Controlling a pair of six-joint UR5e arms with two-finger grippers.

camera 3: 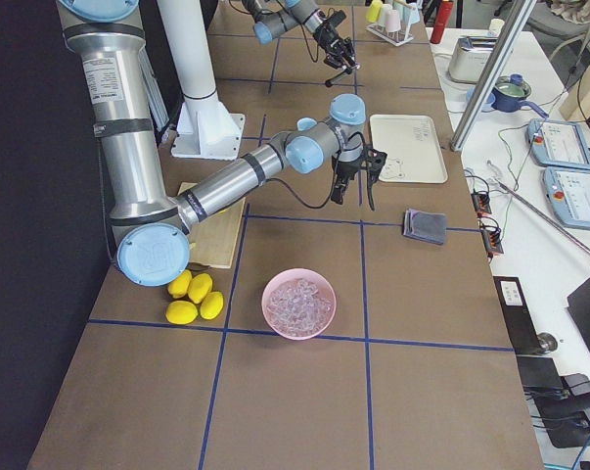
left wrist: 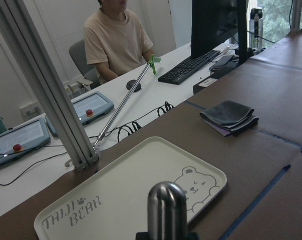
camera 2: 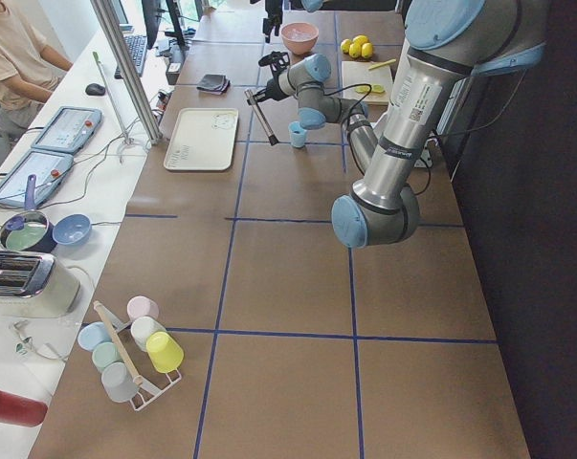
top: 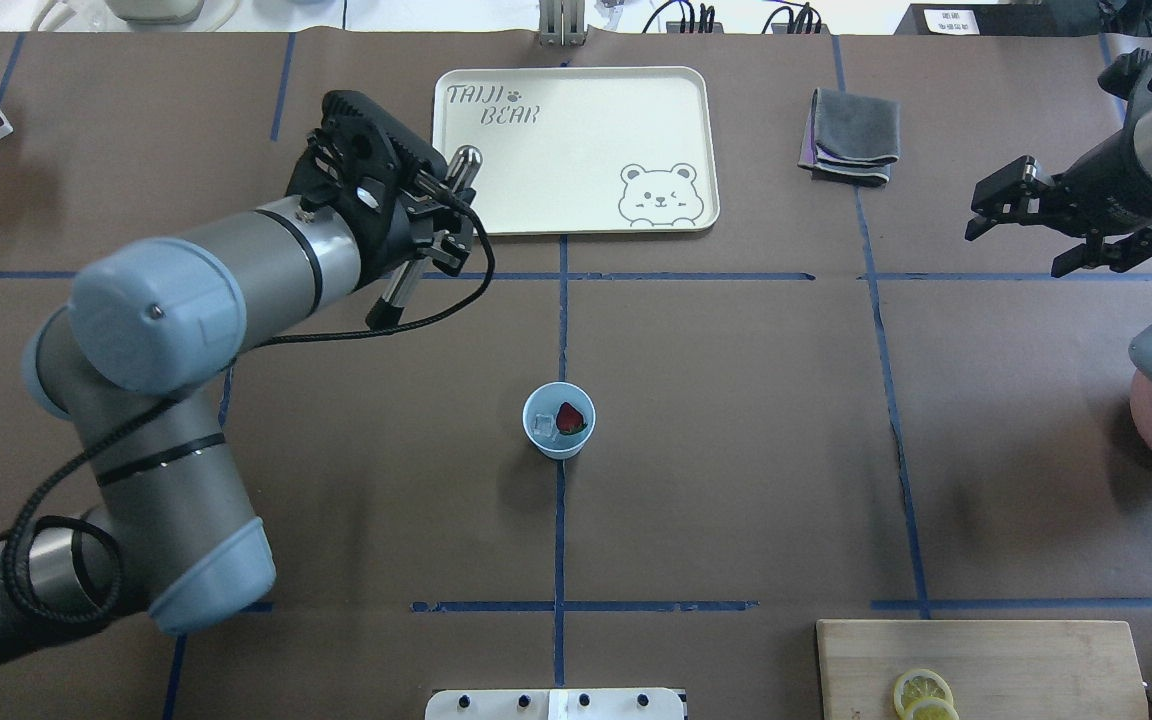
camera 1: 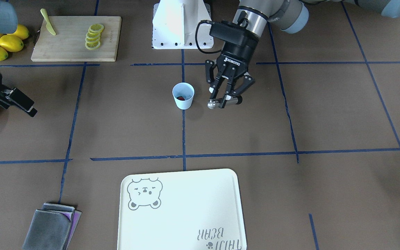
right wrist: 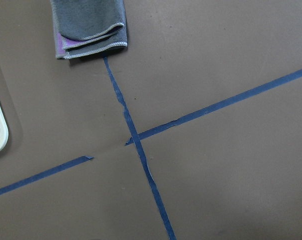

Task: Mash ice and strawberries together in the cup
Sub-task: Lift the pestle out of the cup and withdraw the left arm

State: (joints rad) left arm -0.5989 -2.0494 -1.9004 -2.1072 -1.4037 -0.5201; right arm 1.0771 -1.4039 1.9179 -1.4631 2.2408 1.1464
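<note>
Clamping steel pestle (camera 1: 212, 103) tight: left gripper (camera 1: 223, 100).

My brown table (top: 736, 450), blue tape (top: 561, 300) grid: cup (camera 1: 183, 103) at middle; tray (top: 576, 140), folded cloths (top: 851, 135), cutting board (camera 1: 68, 45), lemons (camera 1: 5, 43), pink bowl (camera 3: 299, 334).

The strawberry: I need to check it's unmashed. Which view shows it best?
Overhead exterior: it looks into the cup, showing the strawberry whole beside an ice chunk. The front-facing view shows only a red sliver past the rim; the side views show the cup too small to see inside; the wrist views miss it.
</note>
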